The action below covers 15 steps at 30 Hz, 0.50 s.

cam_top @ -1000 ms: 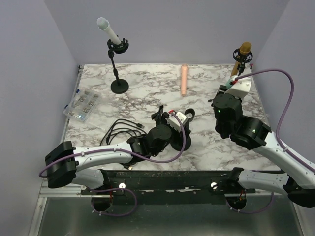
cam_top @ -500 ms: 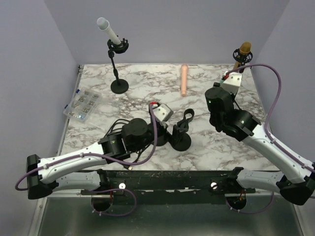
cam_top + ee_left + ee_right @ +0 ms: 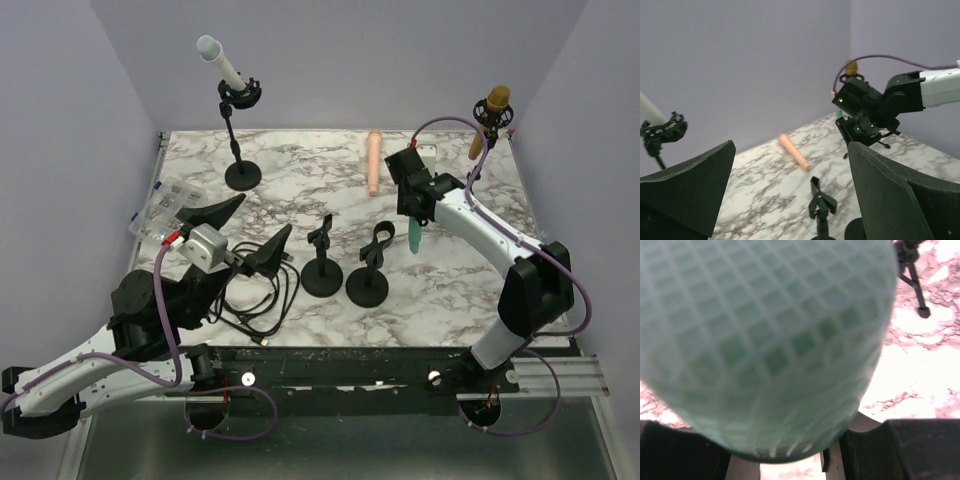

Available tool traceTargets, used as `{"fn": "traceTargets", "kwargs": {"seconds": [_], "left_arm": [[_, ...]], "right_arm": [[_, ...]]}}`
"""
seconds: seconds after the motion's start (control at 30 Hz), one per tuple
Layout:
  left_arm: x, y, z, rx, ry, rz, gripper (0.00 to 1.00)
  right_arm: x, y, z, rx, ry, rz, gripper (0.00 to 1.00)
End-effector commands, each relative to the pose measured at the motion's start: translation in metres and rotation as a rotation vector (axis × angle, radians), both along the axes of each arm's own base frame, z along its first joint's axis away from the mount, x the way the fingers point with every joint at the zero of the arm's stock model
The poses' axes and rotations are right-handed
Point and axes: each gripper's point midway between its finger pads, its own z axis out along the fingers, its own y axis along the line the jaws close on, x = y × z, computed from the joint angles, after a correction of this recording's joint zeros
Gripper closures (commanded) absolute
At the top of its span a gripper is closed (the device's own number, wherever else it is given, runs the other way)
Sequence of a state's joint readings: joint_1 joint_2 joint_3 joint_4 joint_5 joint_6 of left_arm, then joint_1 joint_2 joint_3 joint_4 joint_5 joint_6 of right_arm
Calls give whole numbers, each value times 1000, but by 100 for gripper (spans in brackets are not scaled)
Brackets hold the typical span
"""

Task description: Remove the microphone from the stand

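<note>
A green microphone (image 3: 415,237) hangs handle-down above the marble table, with my right gripper (image 3: 416,208) shut on it. Its mesh head (image 3: 765,340) fills the right wrist view, and the dark fingers (image 3: 920,450) show below it. Two black stands (image 3: 321,266) (image 3: 368,272) with bare clips stand mid-table, left of the green microphone. My left gripper (image 3: 266,213) is open and holds nothing, raised at the left, apart from the stands. In the left wrist view its gripper (image 3: 791,147) frames one bare clip (image 3: 821,202).
A white microphone on a stand (image 3: 236,92) is at the back left, a gold one (image 3: 495,105) at the back right. A peach microphone (image 3: 374,162) lies near the back. Black cables (image 3: 250,285) and a plastic parts box (image 3: 165,212) are on the left. Walls close three sides.
My left gripper opened wide, let go of the stand and drew back to the left. My right arm swung from the back right corner leftward, carrying the green microphone.
</note>
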<state>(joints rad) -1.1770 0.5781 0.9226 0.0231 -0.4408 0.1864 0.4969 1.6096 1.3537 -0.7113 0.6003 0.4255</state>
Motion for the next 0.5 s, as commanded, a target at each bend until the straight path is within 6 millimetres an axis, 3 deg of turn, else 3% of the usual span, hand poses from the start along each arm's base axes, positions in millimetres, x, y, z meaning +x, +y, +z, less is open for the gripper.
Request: {"fn": "traceTargets", "kwargs": {"seconds": [0.0, 0.23, 0.47], "left_arm": [[18, 34, -21, 44, -64, 206, 1], [23, 61, -28, -1, -63, 314, 1], [21, 56, -32, -9, -53, 285, 1]], "right_arm": [[27, 17, -8, 73, 36, 36, 99], [71, 23, -48, 80, 96, 17, 99], [115, 24, -70, 77, 82, -26, 99]]}}
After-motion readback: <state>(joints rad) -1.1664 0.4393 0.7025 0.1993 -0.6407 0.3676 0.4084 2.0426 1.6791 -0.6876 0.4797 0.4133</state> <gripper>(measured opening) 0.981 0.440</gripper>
